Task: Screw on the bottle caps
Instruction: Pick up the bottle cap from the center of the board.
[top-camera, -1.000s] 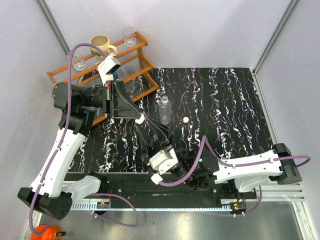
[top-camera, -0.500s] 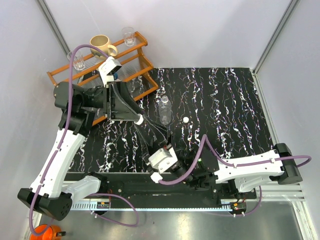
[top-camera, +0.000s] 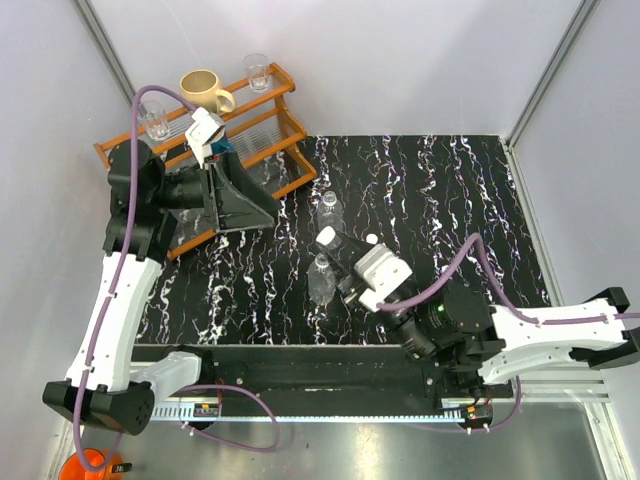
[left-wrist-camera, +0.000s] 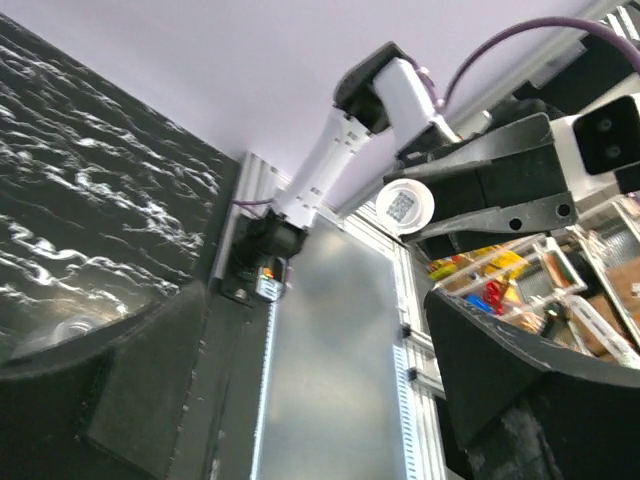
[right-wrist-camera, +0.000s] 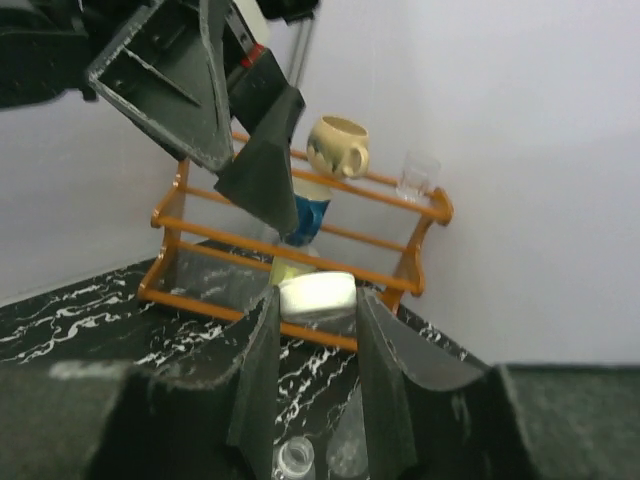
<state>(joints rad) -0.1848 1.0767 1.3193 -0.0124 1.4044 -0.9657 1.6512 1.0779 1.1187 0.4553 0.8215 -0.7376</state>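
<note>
two small clear ribbed plastic bottles stand upright on the black white-veined table (top-camera: 450, 200), near its middle: the farther bottle (top-camera: 328, 205) with its narrow neck bare, and the nearer bottle (top-camera: 320, 280) just in front of it, a little toward the arms. the right gripper (top-camera: 332, 243) reaches in from the right between them, its two dark fingers clenched on a round white plastic screw cap (right-wrist-camera: 317, 296), which sits flat between the fingertips, up off the table. in the right wrist view an open bottle neck shows below the cap and slightly to its left, apart from it; which bottle it belongs to cannot be told. a second white cap (top-camera: 371, 240) lies on the table just beside the right wrist, right of both bottles. the left gripper (top-camera: 262, 215) hangs raised at the left, beside the orange wooden rack (top-camera: 270, 95), its black triangular fingers spread wide and grasping nothing. a cream mug (top-camera: 203, 90) and clear drinking glasses (top-camera: 257, 70) sit on the rack.
</note>
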